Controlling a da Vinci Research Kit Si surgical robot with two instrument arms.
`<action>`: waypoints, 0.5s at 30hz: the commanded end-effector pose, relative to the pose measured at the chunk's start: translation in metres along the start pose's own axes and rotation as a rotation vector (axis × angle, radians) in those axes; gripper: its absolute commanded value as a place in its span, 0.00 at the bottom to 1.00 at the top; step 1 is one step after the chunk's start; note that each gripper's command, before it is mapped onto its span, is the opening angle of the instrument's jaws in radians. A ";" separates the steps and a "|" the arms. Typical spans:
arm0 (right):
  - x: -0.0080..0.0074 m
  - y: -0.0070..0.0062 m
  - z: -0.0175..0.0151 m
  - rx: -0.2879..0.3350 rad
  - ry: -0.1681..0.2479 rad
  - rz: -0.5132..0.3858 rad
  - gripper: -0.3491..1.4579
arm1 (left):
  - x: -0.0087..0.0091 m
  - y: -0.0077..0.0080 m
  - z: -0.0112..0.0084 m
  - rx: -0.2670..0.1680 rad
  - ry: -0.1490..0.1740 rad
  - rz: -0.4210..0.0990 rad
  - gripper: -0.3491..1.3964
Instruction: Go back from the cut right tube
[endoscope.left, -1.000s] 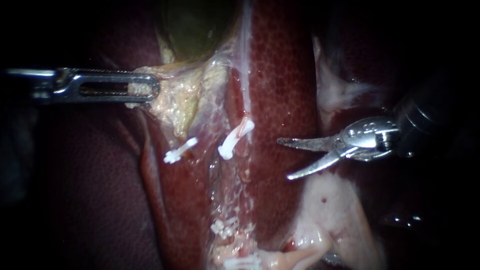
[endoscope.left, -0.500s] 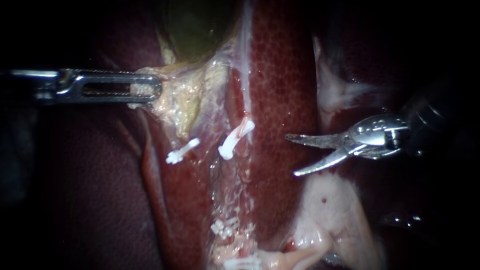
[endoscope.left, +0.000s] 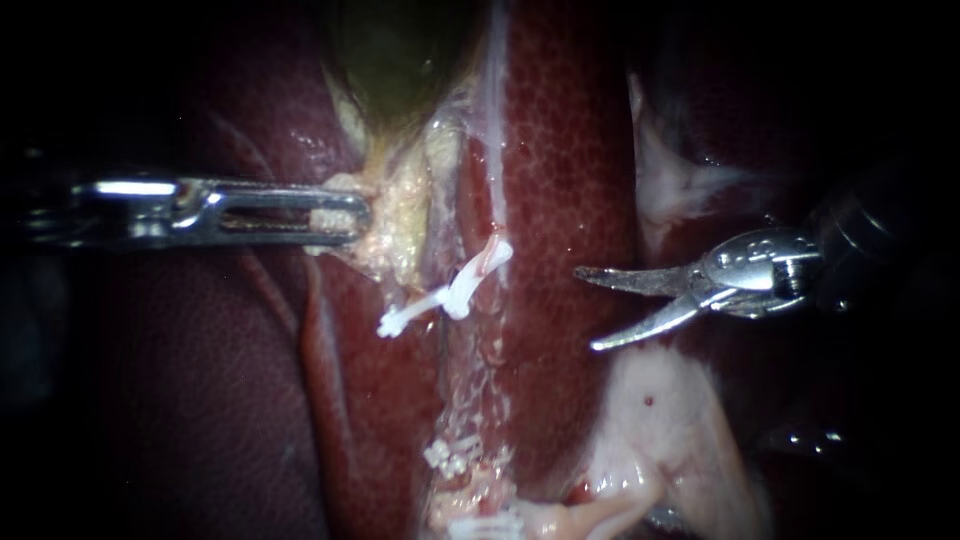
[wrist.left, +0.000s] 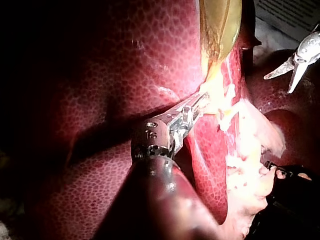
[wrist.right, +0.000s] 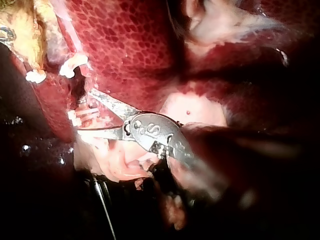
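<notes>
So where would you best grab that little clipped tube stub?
Probably by the tube stub at its pink free end, above the white clip, coming from the right: it tilts that way, toward the right instrument and its open jaws.

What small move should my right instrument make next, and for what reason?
Probably draw the right instrument straight back along its shaft, perhaps closing its blades. They stand open and empty, tips pointing at the clip on the cut tube, with bare liver between. The left instrument is shut on pale tissue and need not move.
</notes>
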 end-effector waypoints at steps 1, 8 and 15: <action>0.0000 0.0000 0.0001 0.002 0.000 0.000 0.98 | 0.0004 -0.0001 0.0006 0.001 0.003 -0.003 0.00; 0.0001 0.0000 0.0004 0.012 0.000 -0.005 0.98 | 0.0008 -0.0004 0.0021 0.008 0.012 -0.004 0.00; 0.0002 0.0000 0.0005 0.011 0.000 -0.004 0.98 | 0.0008 -0.0006 0.0024 0.010 0.013 -0.005 0.00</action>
